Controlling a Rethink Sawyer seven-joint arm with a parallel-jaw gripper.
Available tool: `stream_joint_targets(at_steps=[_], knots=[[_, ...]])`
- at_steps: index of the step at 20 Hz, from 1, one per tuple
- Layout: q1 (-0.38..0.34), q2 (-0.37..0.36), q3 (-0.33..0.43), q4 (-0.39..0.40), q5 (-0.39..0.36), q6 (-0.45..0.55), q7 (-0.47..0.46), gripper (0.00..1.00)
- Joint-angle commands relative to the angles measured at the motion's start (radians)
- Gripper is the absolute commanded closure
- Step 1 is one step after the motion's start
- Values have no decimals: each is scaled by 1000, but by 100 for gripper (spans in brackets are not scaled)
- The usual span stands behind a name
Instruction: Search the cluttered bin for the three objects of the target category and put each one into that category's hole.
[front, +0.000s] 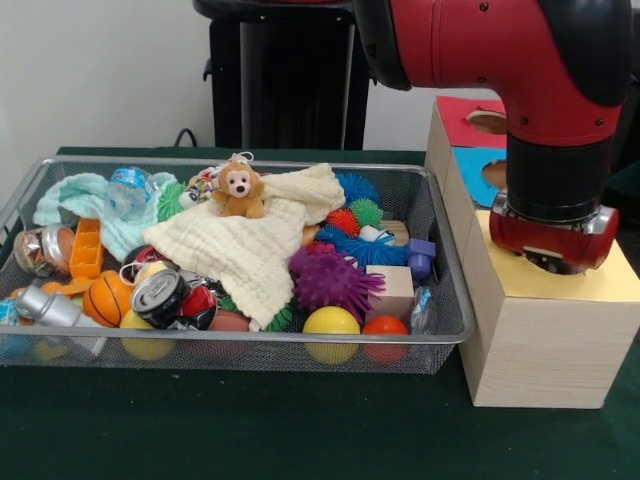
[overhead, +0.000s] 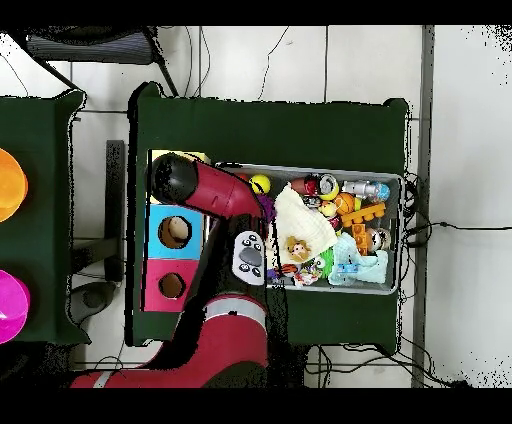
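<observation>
My gripper (front: 555, 262) hangs low over the yellow top (front: 600, 285) of the wooden box (front: 545, 340), to the right of the bin; its tip is hidden under the red wrist. The wire bin (front: 250, 345) holds a cream cloth (front: 245, 250) with a monkey plush (front: 238, 190) on it. A purple spiky ball (front: 330, 280), a blue spiky toy (front: 355, 247), a yellow ball (front: 331, 322), an orange-red ball (front: 385, 327), a small basketball (front: 105, 298) and a crushed can (front: 160, 295) also lie in it. In the overhead view the arm (overhead: 215, 195) covers the yellow section.
The box also has a blue section with a hole (front: 497, 173) (overhead: 174, 232) and a red section with a hole (front: 487, 121) (overhead: 171, 286). A water bottle (front: 128, 190), a teal cloth (front: 80, 195) and an orange block (front: 87, 248) fill the bin's left end.
</observation>
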Motion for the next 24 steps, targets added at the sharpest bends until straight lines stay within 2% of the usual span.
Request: stream_joint_targets(at_steps=[1, 7, 8, 11, 15, 24], knots=[[-1, 77, 120, 88, -25, -68, 119, 100], [42, 64, 44, 51, -45, 70, 149, 100], [47, 52, 30, 51, -50, 104, 154, 100], [92, 51, -54, -9, -85, 289, 208, 100], [116, 14, -97, -10, -99, 373, 236, 100], [158, -18, -139, 27, -61, 306, 264, 100]])
